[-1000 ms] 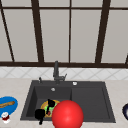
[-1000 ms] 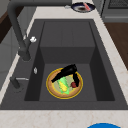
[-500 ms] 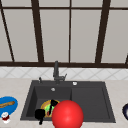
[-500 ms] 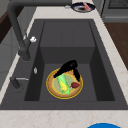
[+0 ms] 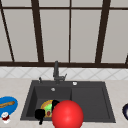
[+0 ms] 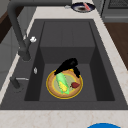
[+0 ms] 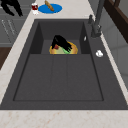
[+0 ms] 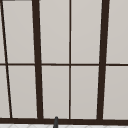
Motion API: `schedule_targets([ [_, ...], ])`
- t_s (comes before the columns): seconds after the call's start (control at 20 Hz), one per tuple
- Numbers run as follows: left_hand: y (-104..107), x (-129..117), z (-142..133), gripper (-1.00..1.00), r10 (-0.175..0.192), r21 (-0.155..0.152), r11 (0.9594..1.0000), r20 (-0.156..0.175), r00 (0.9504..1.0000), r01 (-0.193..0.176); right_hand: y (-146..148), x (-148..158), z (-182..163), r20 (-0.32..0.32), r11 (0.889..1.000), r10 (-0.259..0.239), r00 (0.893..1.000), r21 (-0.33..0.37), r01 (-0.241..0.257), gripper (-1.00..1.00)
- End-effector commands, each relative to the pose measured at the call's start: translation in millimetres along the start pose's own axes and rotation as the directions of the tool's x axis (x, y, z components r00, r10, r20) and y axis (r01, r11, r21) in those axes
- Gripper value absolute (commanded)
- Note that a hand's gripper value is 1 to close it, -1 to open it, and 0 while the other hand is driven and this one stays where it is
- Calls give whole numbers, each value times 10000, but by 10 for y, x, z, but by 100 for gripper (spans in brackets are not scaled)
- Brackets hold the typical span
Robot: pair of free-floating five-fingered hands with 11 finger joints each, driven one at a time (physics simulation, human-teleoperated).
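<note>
A yellow-rimmed plate (image 6: pixel 64 93) lies in the sink's left basin with a green and yellow corn cob (image 6: pixel 62 83) and a small red piece (image 6: pixel 75 85) on it. My right hand (image 6: pixel 68 64) hovers over the plate's far rim with relaxed fingers drooping, one reaching the cob's end. It also shows as the right hand (image 5: pixel 55 102) and right hand (image 7: pixel 60 42). My left hand (image 5: pixel 39 114) hangs in the air before the sink's front left edge, fingers loose, and appears as the left hand (image 7: pixel 11 6). A big red ball (image 5: pixel 67 115) covers the sink's front edge.
A black faucet (image 5: pixel 56 71) stands behind the basin. The sink's right half is a flat drainboard (image 7: pixel 58 75). On the left counter are a blue plate (image 5: pixel 7 106) with a brown stick and a small red jar (image 5: pixel 5 117). A dark bowl (image 6: pixel 82 7) sits on the right counter.
My right hand has drawn back a little from over the plate's middle toward its far rim, lifting slightly. The left hand, plate and corn have stayed put.
</note>
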Motion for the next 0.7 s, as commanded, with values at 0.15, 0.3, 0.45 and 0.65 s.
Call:
schedule_targets([
  [0.15, 0, 0, 0, 0, 0, 0, 10000, 0, 10000, 0, 2, -19, 5, 967, 9939, 1101, 9892, -49, -1101, -100],
  [0.3, 0, 0, 0, 0, 0, 0, 10000, 0, 10000, 0, -46, -20, 51, 1219, 9930, 1167, 9857, 64, -1183, -100],
  [0.45, 0, 0, 0, 0, 0, 0, 10000, 0, 10000, 0, -99, -7, 86, 1471, 9928, 1171, 9822, 94, -1198, -100],
  [0.65, 0, 0, 0, 0, 0, 0, 10000, 0, 10000, 0, -121, 29, 5, 1694, 9955, 646, 9834, 578, -754, -100],
])
